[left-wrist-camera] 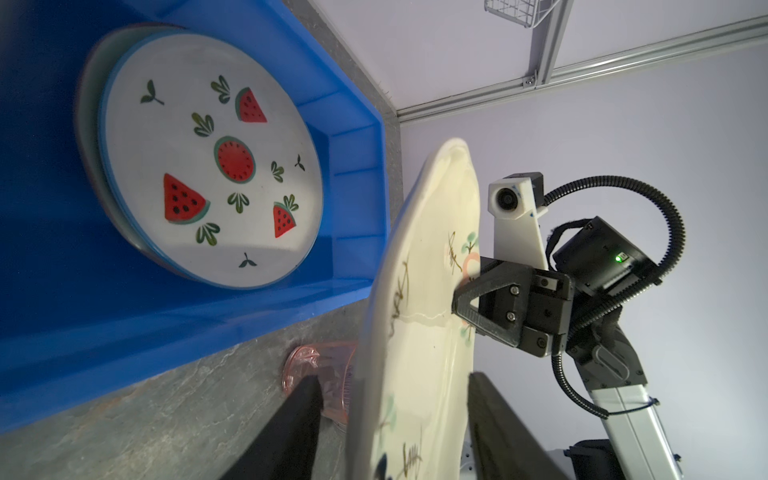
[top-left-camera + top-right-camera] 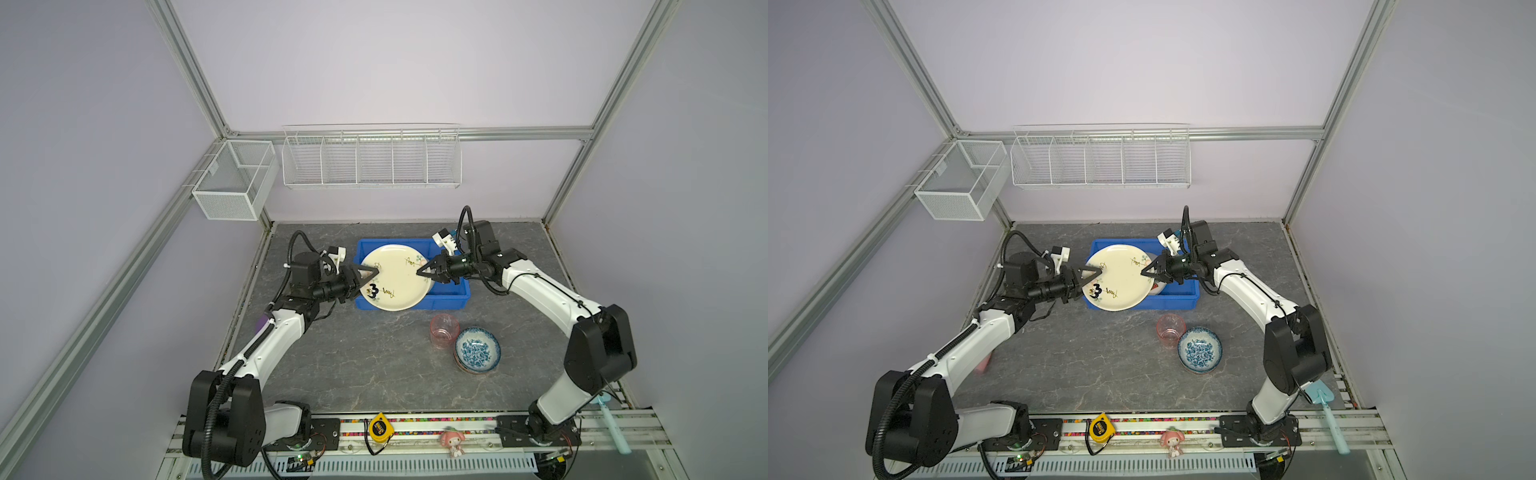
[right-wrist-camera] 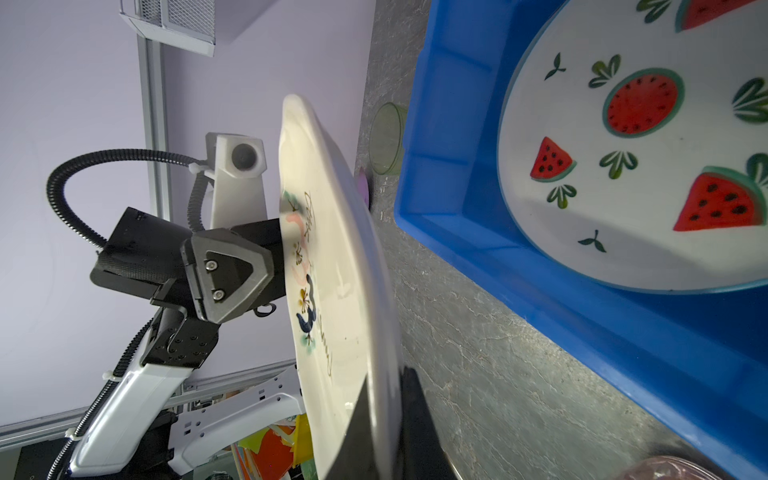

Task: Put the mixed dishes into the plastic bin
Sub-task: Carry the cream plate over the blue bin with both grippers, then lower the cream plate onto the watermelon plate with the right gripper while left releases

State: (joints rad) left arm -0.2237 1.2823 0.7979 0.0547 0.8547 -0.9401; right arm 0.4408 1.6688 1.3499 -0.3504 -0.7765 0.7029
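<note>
In both top views the round cream plate marked "3" hangs over the left part of the bright-blue rectangular plastic bin, far centre. In the left wrist view the left gripper is released, its jaws spread astride the rim. In the right wrist view the right gripper is clenched on the plate's rim.

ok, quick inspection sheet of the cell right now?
Surface: grey marbled table, no spills seen.
Job's things: cream plate held over blue bin; watermelon plate in the bin atop another plate; pink cup, stacked bowls, green cup on the table.
Clutter: tape measure, doll, light-blue spatula by front rail.
Grippers: left gripper fingers open astride the plate's rim; right gripper shut on the opposite rim.
Cables: black conduits looped at both wrists, no snag seen.
Surroundings: wire baskets on back wall.
</note>
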